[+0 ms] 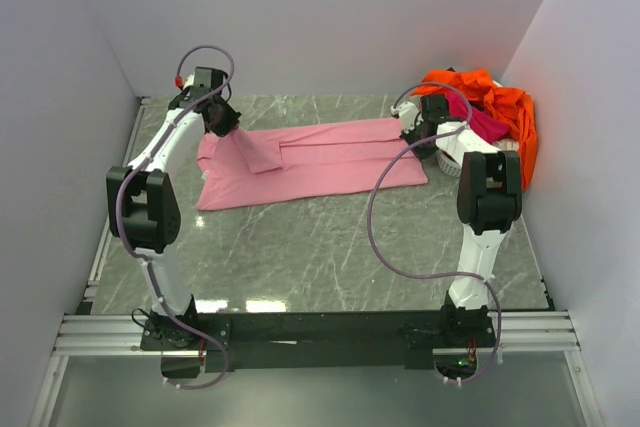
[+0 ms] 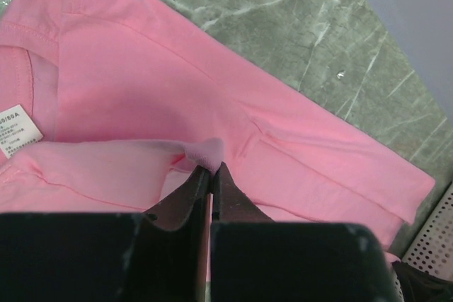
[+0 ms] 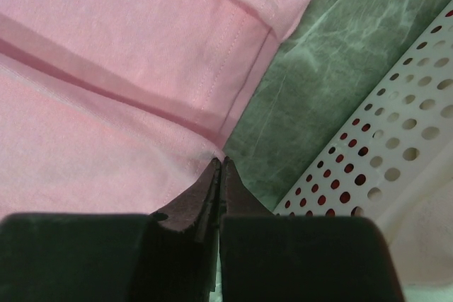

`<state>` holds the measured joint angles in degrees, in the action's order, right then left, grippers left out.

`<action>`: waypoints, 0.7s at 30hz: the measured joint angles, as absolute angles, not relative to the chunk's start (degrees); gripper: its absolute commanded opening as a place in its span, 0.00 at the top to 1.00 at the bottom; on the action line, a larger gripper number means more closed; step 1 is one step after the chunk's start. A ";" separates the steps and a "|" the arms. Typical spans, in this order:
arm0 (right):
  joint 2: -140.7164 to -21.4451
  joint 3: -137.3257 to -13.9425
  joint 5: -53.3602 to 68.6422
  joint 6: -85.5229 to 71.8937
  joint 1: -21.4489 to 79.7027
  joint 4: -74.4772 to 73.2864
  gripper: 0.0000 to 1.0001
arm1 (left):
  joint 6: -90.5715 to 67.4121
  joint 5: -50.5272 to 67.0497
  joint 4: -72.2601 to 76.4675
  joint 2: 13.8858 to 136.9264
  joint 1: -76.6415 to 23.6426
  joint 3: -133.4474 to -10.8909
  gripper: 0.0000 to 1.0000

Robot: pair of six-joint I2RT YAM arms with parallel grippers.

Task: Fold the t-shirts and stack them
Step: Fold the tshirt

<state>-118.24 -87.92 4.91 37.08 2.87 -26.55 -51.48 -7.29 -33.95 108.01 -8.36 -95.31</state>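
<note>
A grey-green, marble-veined bench [image 1: 320, 247] fills the floor of the cell, with pale plain walls [image 1: 320, 17] on three sides. A white perforated plastic basket [image 3: 375, 167] stands at its far right corner, close against the right wall. Aluminium rails [image 1: 100, 332] border the near edge.

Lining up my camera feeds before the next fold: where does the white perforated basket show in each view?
Top external: far right, the basket lies mostly hidden under the orange t-shirt and magenta t-shirt, beside the pink t-shirt's right end.
Left wrist: bottom right corner, a sliver.
Right wrist: right side, holes plain.
Shared landmark: the pink t-shirt's edge nearest the basket.
</note>
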 measured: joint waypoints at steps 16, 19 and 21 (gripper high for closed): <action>-117.99 -86.85 4.16 36.86 2.87 -26.35 0.92 | -46.30 -0.01 -35.90 126.06 -3.64 -108.25 0.36; -117.99 -86.85 4.10 36.58 3.03 -26.28 0.80 | -43.97 2.11 -36.64 125.93 -1.30 -108.44 0.34; -117.99 -86.70 3.77 36.40 3.09 -25.85 0.72 | -41.52 2.79 -35.16 123.04 -0.08 -106.56 0.32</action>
